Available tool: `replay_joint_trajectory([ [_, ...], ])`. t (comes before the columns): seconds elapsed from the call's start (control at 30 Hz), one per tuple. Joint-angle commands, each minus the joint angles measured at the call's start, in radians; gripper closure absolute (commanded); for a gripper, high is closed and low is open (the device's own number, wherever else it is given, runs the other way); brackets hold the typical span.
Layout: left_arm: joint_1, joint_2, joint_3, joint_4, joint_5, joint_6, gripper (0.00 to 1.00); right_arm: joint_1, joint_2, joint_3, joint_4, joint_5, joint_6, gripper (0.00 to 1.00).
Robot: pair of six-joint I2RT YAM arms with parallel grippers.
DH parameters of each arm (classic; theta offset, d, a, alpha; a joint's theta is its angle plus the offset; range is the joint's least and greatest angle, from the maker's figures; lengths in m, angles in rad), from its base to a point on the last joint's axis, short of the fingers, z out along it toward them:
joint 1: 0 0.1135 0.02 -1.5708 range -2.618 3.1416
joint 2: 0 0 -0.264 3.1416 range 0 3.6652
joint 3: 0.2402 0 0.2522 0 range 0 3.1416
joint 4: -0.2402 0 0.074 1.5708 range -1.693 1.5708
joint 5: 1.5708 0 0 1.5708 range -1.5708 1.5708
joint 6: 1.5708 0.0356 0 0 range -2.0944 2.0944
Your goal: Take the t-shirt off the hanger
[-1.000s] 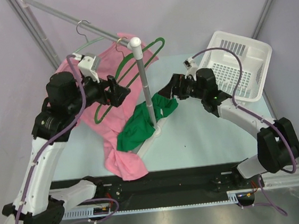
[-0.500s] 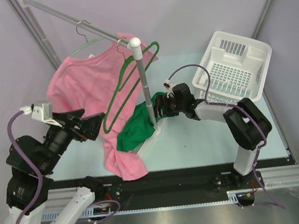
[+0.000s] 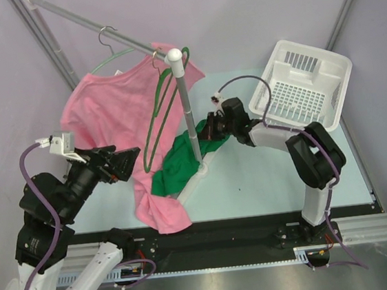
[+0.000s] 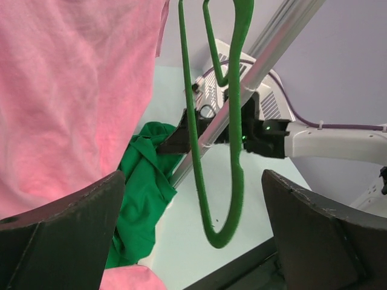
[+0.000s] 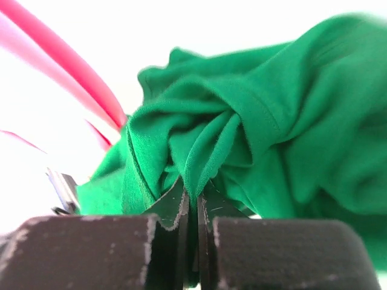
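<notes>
Jaws of the right gripper (image 3: 210,127) pinch a fold of the green t-shirt (image 3: 174,169) heaped mid-table; the left gripper (image 3: 130,158) gapes beside the pink t-shirt (image 3: 103,109), which hangs on its hanger (image 3: 116,55). Light, limp cloth, probably best pinched at a hem.

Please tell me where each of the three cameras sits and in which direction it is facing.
Top external: above and behind the arm bases, looking down on the pale blue table, hanging pink cotton t-shirt and white plastic basket; both arms show.
Left wrist: on that wrist, facing across past the empty thin green hanger to the right arm; its open left end effector frames the view.
Right wrist: close behind the right end effector, shut on the crumpled green fabric garment.
Shared: all three show the green garment.
</notes>
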Motion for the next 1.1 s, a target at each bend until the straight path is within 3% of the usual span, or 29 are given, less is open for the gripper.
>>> replay_joint_trajectory([
  [0.0, -0.003, -0.011, -0.01, 0.022, -0.019, -0.016, 0.0, -0.135, -0.185, 0.028, -0.009, -0.047, 0.047, 1.0],
  [0.27, -0.003, -0.008, -0.011, 0.026, -0.026, -0.006, 0.0, -0.365, -0.458, 0.085, -0.057, -0.162, 0.148, 1.0],
  [0.47, -0.003, -0.008, -0.022, 0.037, -0.01, -0.013, 0.0, -0.583, -0.497, 0.366, -0.053, -0.254, 0.27, 1.0],
  [0.6, -0.003, -0.013, -0.025, 0.034, -0.004, -0.014, 0.0, -0.709, -0.465, 0.581, -0.025, -0.245, 0.389, 1.0],
  [0.9, -0.003, -0.01, 0.016, -0.021, -0.042, 0.017, 0.0, -0.883, -0.198, 1.162, -0.003, -0.224, 0.578, 1.0],
  [1.07, -0.003, -0.016, 0.059, -0.076, -0.103, 0.046, 0.0, -0.965, -0.062, 1.318, 0.019, -0.194, 0.671, 1.0],
])
